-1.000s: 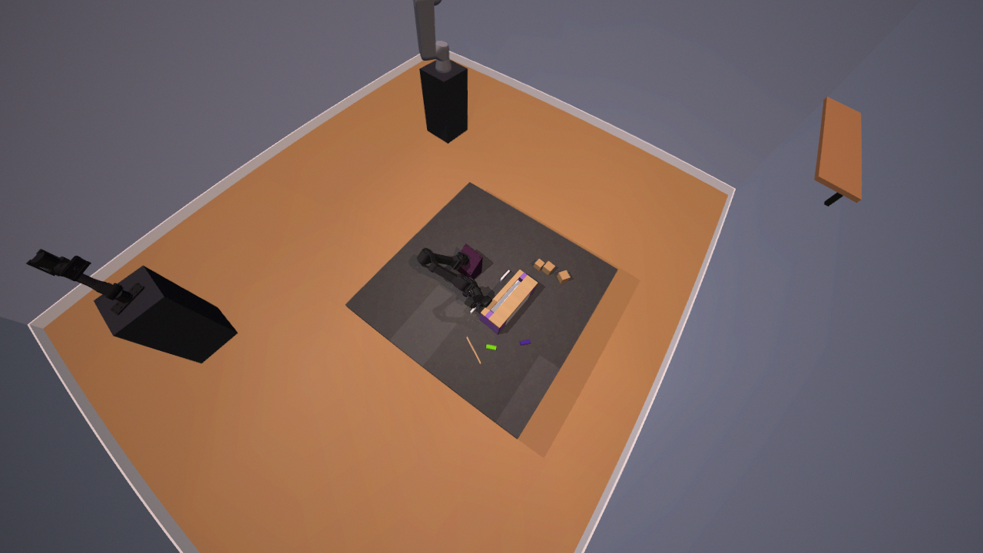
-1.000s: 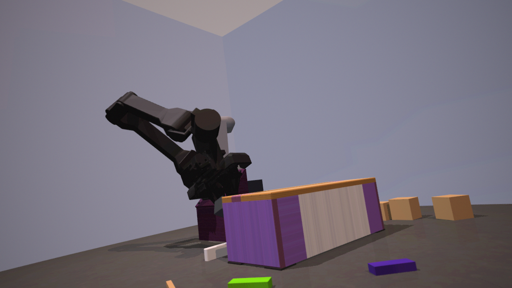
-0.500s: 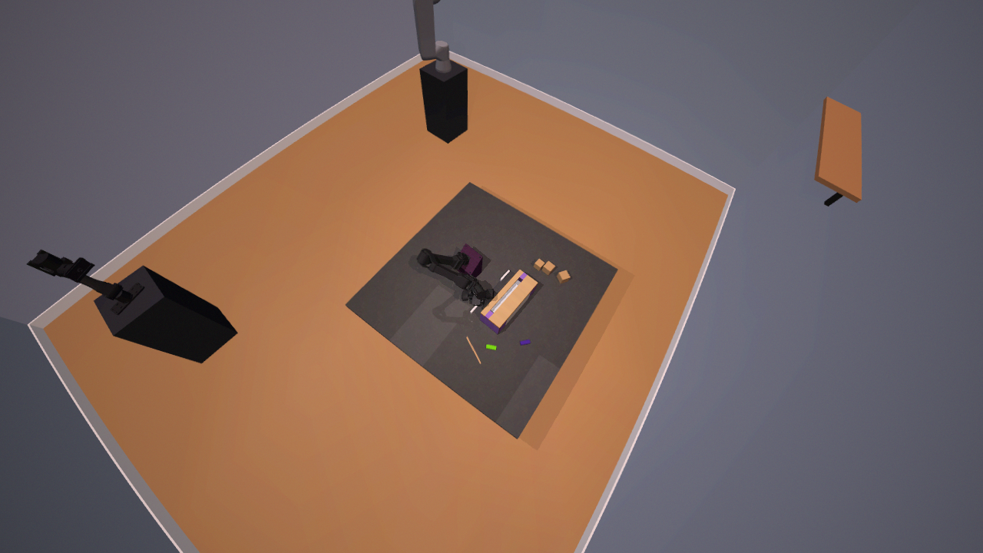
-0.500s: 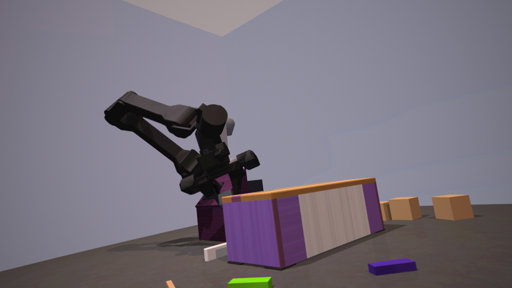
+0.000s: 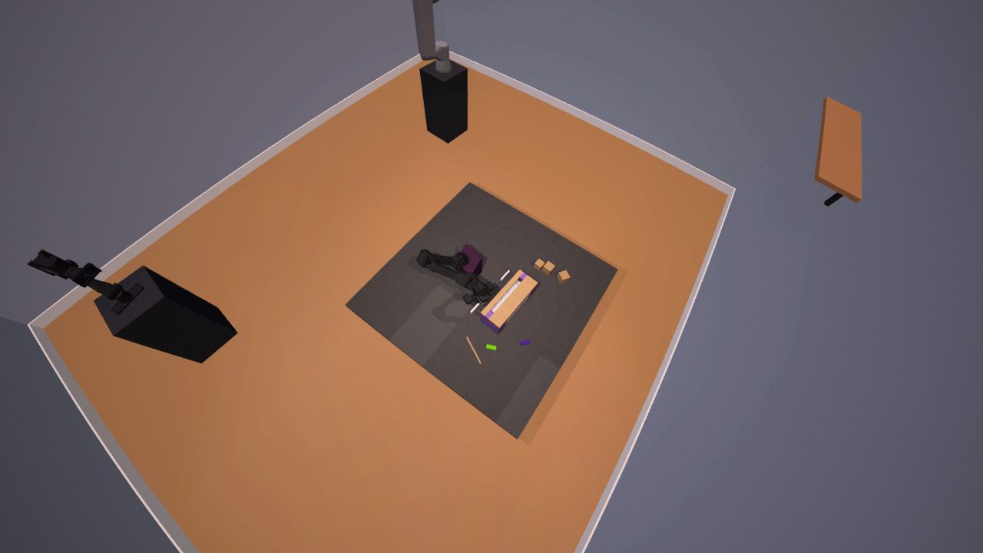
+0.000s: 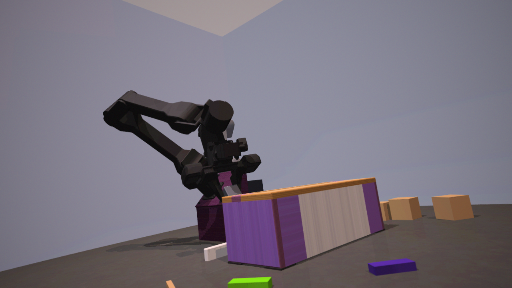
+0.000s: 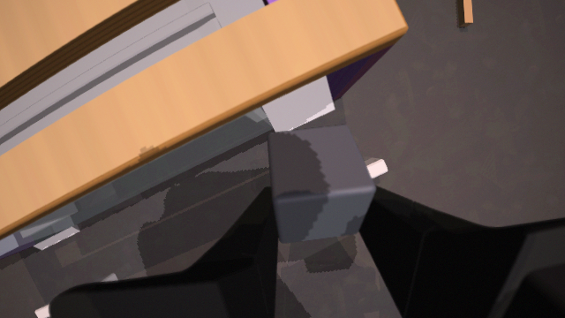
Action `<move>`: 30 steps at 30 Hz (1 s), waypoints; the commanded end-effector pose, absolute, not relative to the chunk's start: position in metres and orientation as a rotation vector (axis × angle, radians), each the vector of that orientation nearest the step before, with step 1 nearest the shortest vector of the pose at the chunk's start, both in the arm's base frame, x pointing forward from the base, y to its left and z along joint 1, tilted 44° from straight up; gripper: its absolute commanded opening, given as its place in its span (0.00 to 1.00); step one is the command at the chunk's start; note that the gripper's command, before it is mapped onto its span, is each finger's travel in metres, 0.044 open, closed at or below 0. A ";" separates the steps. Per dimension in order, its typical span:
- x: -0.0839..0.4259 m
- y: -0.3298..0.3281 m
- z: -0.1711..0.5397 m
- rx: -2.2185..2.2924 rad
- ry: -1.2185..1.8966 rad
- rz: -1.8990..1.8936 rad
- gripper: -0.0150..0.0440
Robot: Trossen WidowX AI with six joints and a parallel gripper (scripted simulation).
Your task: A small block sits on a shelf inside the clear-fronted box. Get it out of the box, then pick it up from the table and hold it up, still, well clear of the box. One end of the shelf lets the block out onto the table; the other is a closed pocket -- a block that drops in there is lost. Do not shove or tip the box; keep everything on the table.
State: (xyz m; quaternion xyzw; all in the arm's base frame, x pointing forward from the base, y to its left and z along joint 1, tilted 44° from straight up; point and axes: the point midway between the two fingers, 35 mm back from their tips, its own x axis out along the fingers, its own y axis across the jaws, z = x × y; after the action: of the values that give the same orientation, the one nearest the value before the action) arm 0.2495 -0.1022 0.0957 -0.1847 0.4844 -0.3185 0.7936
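Observation:
My gripper (image 5: 484, 296) (image 6: 231, 188) (image 7: 310, 190) points down and is shut on a grey block (image 6: 232, 190) (image 7: 309, 177). The block is raised above the table, about level with the top of the box, just outside its clear front near one end. The box (image 5: 517, 307) (image 6: 251, 229) (image 7: 318, 49) stands upright, with an orange slotted lid and purple ends. Its clear front (image 7: 177, 159) shows below the lid edge in the wrist view, next to a pale panel (image 7: 302, 103). The shelf inside is mostly hidden.
White bars (image 5: 504, 275) (image 5: 474, 308) (image 6: 215, 251) (image 7: 377, 168) lie before the box. A green block (image 5: 491, 347) (image 6: 249, 281), a purple block (image 5: 524, 342) (image 6: 392, 267) and a thin stick (image 5: 473, 349) (image 7: 468, 11) lie past one end. Wooden cubes (image 5: 563, 276) (image 6: 452, 207) stand past the other.

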 end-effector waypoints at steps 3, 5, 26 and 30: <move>0.248 -0.097 0.097 -0.639 1.133 -0.556 0.25; 0.248 -0.095 0.098 -0.711 1.158 -0.514 0.25; 0.244 -0.078 0.102 -1.463 1.367 -0.030 0.25; 0.243 -0.075 0.103 -1.604 1.394 0.074 0.25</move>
State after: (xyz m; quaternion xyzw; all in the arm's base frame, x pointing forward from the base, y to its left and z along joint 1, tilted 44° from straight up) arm 0.2432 -0.0781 0.1018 -0.6184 0.5753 -0.0079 0.5353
